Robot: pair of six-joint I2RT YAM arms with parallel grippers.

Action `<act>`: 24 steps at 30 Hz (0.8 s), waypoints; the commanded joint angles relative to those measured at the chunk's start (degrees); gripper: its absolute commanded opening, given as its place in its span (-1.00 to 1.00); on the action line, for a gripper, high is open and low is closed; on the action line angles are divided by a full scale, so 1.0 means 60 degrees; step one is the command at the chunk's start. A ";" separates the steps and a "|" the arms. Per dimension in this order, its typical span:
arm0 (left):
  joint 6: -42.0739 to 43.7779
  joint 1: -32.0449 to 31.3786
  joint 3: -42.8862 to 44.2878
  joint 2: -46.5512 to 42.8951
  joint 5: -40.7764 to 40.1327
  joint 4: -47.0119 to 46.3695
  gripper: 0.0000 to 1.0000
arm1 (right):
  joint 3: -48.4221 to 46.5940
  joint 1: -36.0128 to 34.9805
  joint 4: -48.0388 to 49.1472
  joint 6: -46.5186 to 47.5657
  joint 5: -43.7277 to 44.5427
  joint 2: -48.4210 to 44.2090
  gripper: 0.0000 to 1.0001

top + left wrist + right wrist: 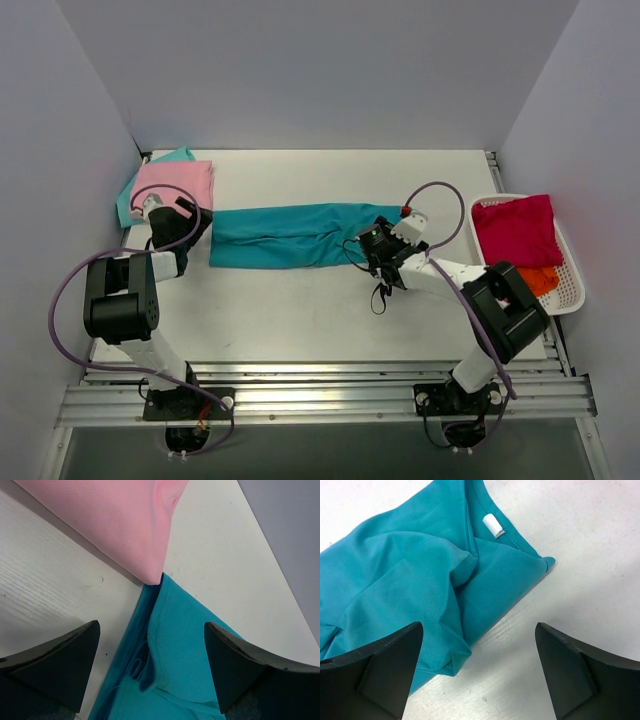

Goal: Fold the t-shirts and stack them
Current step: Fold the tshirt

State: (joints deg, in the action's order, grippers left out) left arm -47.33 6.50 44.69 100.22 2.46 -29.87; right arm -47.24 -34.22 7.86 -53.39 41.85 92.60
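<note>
A large teal t-shirt point(300, 236) lies folded into a long strip across the middle of the table. My left gripper point(194, 226) is open over its left end, jaws straddling the cloth point(185, 650) without touching; that end shows in the left wrist view point(152, 667). My right gripper point(375, 246) is open over the right end, above the collar corner point(410, 580) with its white tag point(493, 525), as the right wrist view shows point(477, 672). A folded pink t-shirt point(176, 184) lies on a light mint-teal one point(125, 205) at the back left, just behind the teal strip's end point(115, 520).
A white basket point(573, 262) at the right edge holds a crimson t-shirt point(515, 228) and an orange one point(541, 280). Grey walls close in the table point(300, 310) on three sides. A black cable point(380, 297) hangs near the right wrist.
</note>
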 commanded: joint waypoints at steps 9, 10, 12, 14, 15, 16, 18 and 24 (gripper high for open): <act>0.0169 0.0073 0.0052 -0.0020 0.0220 -0.0398 0.88 | 0.0140 0.0342 0.0902 -0.0053 -0.0265 0.1339 0.65; 0.0169 0.0073 0.0052 -0.0020 0.0220 -0.0398 0.88 | 0.0096 0.0385 0.0946 0.0005 -0.0294 0.1528 0.56; 0.0169 0.0059 0.0038 -0.0020 0.0220 -0.0413 0.88 | 0.0095 0.0574 0.1267 0.0137 -0.0542 0.1647 -0.11; 0.0169 0.0059 0.0052 -0.0034 0.0235 -0.0427 0.88 | 0.0081 0.0751 0.1590 0.0284 -0.0849 0.1822 -0.59; 0.0169 0.0073 0.0023 -0.0034 0.0235 -0.0442 0.88 | 0.0023 0.0911 0.1663 0.0328 -0.0909 0.1896 -1.00; 0.0169 0.0073 0.0023 -0.0034 0.0235 -0.0442 0.88 | -0.0036 0.0971 0.1679 0.0357 -0.0924 0.2041 -1.00; 0.0169 0.0073 -0.0006 -0.0034 0.0249 -0.0486 0.88 | -0.0343 0.1219 0.1693 0.0431 -0.0910 0.2203 -1.00; 0.0154 0.0088 -0.0036 -0.0034 0.0279 -0.0530 0.88 | -0.1935 0.1952 0.1620 0.0737 -0.1114 0.2833 -1.00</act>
State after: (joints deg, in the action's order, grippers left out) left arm -47.31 6.50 44.69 100.22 3.36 -30.04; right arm -53.25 -24.62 19.53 -50.61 35.97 107.74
